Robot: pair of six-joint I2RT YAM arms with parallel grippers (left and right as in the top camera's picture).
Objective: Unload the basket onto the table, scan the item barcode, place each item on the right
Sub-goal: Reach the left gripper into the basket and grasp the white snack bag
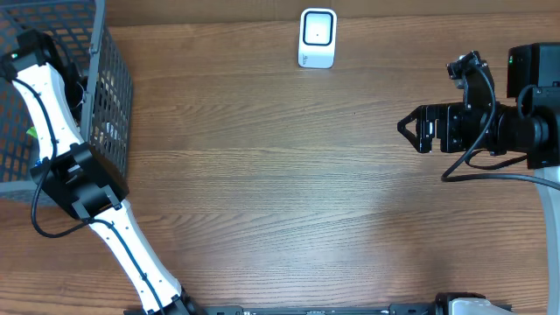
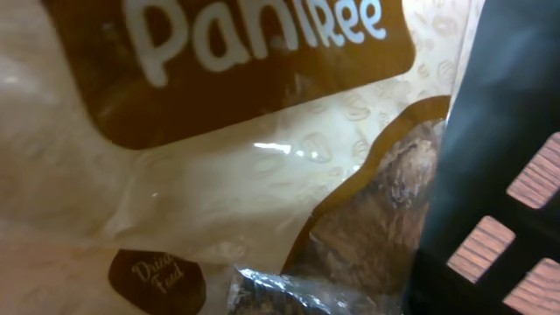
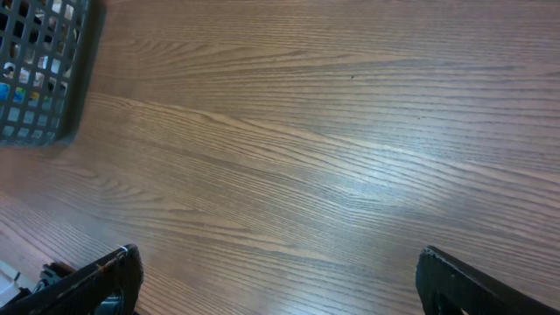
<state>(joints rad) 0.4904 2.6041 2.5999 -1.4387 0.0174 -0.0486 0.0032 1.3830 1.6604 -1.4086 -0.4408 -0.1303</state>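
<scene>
Holds right end effector (image 3: 280, 284) spread wide over wooden tabletop (image 1: 289, 192), left end effector (image 1: 19, 51) down inside grey mesh basket (image 1: 109, 96), spread or pinching impossible to tell, Panirée bread bag (image 2: 219, 175) close beneath it by the basket wall, white barcode scanner (image 1: 317, 38) well apart from both.

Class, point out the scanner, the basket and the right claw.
scanner (image 1: 317, 37), overhead view, middle of its white face.
basket (image 1: 110, 96), overhead view, its mesh side wall.
right claw (image 1: 409, 129), overhead view, midway between its fingertips.
</scene>
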